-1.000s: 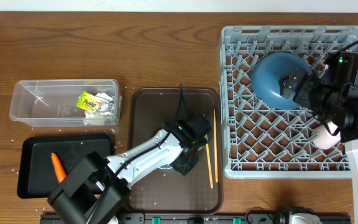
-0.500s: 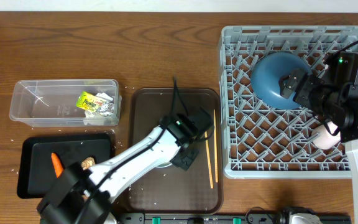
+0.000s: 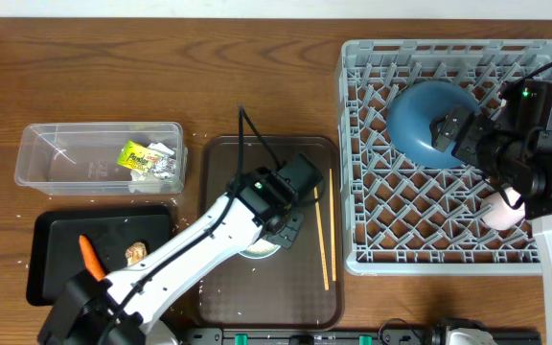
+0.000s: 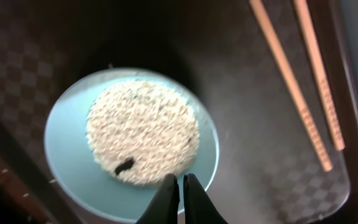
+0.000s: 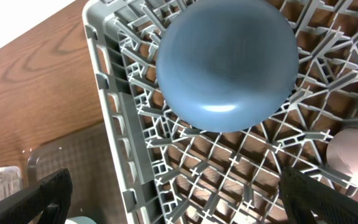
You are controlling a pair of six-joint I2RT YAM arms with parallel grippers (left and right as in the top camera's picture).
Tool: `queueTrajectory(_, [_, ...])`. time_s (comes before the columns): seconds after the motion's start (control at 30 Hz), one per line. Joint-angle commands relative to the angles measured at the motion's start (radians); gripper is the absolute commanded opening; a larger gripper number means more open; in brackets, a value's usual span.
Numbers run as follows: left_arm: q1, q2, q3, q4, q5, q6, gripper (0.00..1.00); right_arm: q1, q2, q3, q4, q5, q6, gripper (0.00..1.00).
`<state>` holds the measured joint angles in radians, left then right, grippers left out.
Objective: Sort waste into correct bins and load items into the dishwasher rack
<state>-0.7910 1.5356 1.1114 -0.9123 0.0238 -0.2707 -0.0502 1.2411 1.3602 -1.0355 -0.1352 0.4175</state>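
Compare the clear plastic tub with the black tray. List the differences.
The clear rectangular plastic tub is see-through and deep-walled; the shallow black rectangular tray is opaque and low. The tub holds a yellow-green printed wrapper; the tray holds a small orange carrot and a brown food lump. Both are rectangular, of similar size.

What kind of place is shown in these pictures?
Probably a tabletop setup for practising dish clearing, not a real kitchen: a grey dishwasher rack holding a blue bowl, a brown serving tray with chopsticks, and a clear tub and black tray used as bins, all on a wooden table.
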Motion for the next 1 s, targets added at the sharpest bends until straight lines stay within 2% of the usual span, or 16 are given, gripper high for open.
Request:
queueTrajectory(0.0, [-0.014, 0.05, -0.002, 0.021, 0.034, -0.053, 0.11, -0.003, -0.011, 0.008, -0.001, -0.004, 0.012, 0.99])
queueTrajectory(0.03, [-0.019, 0.063, -0.002, 0.031, 0.037, -0.067, 0.17, -0.003, -0.011, 0.008, -0.001, -0.004, 0.012, 0.99])
queueTrajectory(0.1, [-0.024, 0.087, -0.002, 0.05, 0.014, -0.104, 0.38, -0.003, -0.011, 0.008, -0.001, -0.004, 0.012, 0.99])
queueTrajectory(0.13, [-0.024, 0.097, -0.002, 0.055, -0.005, -0.129, 0.44, -0.003, -0.011, 0.008, -0.002, -0.004, 0.012, 0.99])
queueTrajectory(0.3, [-0.024, 0.16, -0.002, 0.1, -0.036, -0.218, 0.46, -0.003, -0.011, 0.008, -0.004, -0.004, 0.012, 0.99])
queueTrajectory(0.37, [-0.024, 0.185, -0.002, 0.12, -0.033, -0.233, 0.45, -0.003, -0.011, 0.008, -0.004, -0.004, 0.012, 0.99])
queueTrajectory(0.5, [-0.024, 0.236, -0.002, 0.167, 0.011, -0.233, 0.32, -0.002, -0.011, 0.008, -0.004, -0.005, 0.013, 0.99])
queueTrajectory(0.63, [-0.024, 0.293, -0.002, 0.193, 0.02, -0.245, 0.25, -0.002, -0.011, 0.008, -0.005, -0.005, 0.013, 0.99])
queueTrajectory(0.87, [-0.024, 0.351, -0.002, 0.208, 0.017, -0.259, 0.24, -0.002, -0.011, 0.008, -0.005, -0.005, 0.013, 0.99])
queueTrajectory(0.9, [-0.024, 0.352, -0.002, 0.207, 0.018, -0.259, 0.19, -0.002, -0.011, 0.008, -0.005, -0.005, 0.013, 0.99])
queueTrajectory(0.93, [-0.024, 0.352, -0.002, 0.204, 0.018, -0.259, 0.08, -0.002, -0.011, 0.008, -0.005, -0.005, 0.013, 0.99])
queueTrajectory(0.97, [-0.024, 0.351, -0.002, 0.202, 0.018, -0.263, 0.06, -0.002, -0.011, 0.008, -0.005, -0.005, 0.013, 0.99])
